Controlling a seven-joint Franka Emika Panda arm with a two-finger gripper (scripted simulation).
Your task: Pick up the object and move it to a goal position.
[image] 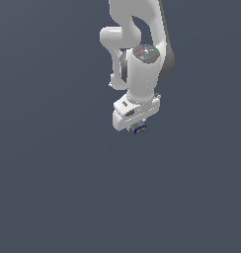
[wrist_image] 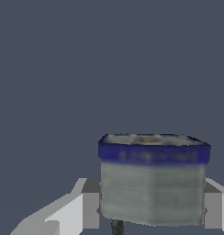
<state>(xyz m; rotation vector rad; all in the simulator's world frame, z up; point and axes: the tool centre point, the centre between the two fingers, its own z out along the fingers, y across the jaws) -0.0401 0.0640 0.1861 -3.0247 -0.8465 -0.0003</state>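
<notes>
The object (wrist_image: pixel 153 179) is a small blocky tub with a grey-green body and a dark blue rim. It sits between my white fingers (wrist_image: pixel 86 209), one pressing on each side. In the exterior view the object (image: pixel 140 129) peeks out as a tiny dark blue bit right under the white gripper (image: pixel 138 127), which hangs from the arm near the frame's upper middle. The gripper is shut on it and holds it off any surface.
A plain dark grey-blue background (image: pixel 53 188) fills both views. The white arm (image: pixel 142 59) reaches down from the top of the exterior view.
</notes>
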